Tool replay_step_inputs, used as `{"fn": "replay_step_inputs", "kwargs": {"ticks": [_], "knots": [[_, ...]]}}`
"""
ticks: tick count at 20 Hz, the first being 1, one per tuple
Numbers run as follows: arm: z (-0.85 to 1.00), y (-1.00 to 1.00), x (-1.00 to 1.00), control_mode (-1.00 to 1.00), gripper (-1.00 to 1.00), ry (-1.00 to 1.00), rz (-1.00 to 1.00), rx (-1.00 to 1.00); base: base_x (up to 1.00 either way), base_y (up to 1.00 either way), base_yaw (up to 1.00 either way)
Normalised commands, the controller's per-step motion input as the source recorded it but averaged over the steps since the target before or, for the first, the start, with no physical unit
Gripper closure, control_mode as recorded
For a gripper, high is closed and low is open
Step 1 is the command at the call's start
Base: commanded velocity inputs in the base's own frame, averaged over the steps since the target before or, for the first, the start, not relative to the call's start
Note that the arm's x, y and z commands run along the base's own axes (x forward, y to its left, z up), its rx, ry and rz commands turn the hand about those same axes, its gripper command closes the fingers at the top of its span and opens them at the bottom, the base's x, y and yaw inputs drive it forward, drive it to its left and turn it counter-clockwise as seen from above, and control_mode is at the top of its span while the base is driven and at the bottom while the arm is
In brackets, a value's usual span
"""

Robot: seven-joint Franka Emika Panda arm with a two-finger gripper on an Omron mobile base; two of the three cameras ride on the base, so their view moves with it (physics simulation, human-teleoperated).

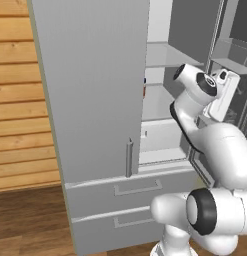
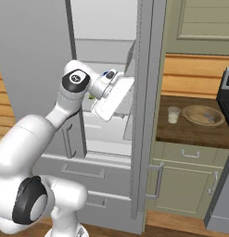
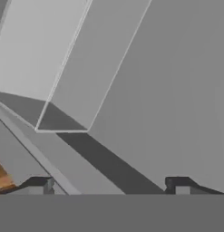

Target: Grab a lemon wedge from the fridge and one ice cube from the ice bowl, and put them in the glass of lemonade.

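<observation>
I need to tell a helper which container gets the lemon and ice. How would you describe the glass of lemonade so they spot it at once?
Look right of the open fridge to the dark wooden counter above the pale green cabinets. Two things sit there side by side: the glass of lemonade on the left, nearer the fridge, and the ice bowl. The glass is the narrow, clear, upright one holding pale liquid; the bowl is wide, shallow and tan.

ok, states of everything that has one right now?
fridge: right door swung open, left door shut, both lower drawers shut
pincer: open, nothing held, inside the open fridge
glass of lemonade: upright on the counter, filled
ice bowl: upright on the counter beside the glass
</observation>
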Motion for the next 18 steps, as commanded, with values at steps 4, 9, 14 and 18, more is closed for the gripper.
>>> {"fn": "replay_step_inputs", "kwargs": {"ticks": [4, 9, 14, 18], "knots": [[0.00, 0.72, -0.37, -1.00, -1.00, -0.19, 0.03, 0.05, 0.00, 0.00, 0.00], [-0.06, 0.56, -0.27, -1.00, -1.00, -0.22, 0.18, 0.08, 0.00, 0.00, 0.00], [-0.10, 0.56, -0.14, -1.00, -1.00, -0.40, 0.16, 0.43, 0.00, 0.00, 0.00], [-0.15, 0.70, 0.00, -1.00, -1.00, -0.33, 0.14, 0.51, 0.00, 0.00, 0.00]]}}
